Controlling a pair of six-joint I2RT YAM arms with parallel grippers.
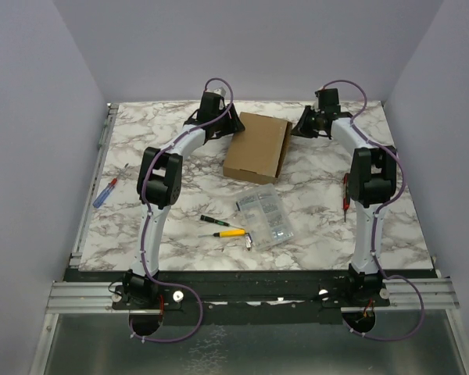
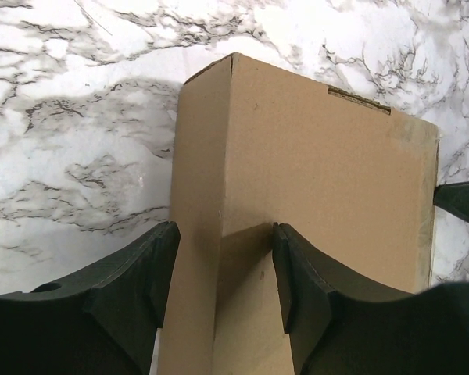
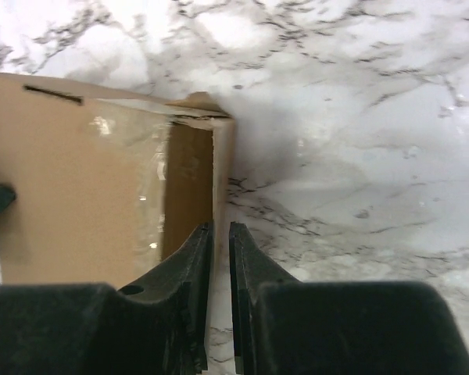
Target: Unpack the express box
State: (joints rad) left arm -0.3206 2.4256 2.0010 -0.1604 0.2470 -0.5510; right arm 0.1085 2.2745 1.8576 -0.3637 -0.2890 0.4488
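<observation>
The express box is a flat brown cardboard mailer lying at the back middle of the marble table. My left gripper is at its back left edge. In the left wrist view the box takes up the middle and right of the frame and my left gripper is open, its jaws straddling the box's long left edge. My right gripper is at the box's back right corner. In the right wrist view my right gripper is shut on a thin upright cardboard edge of the box.
A clear plastic compartment case lies in front of the box. A yellow-handled screwdriver and a small dark one lie to its left. A red and blue tool lies at the left edge, and a red tool by the right arm.
</observation>
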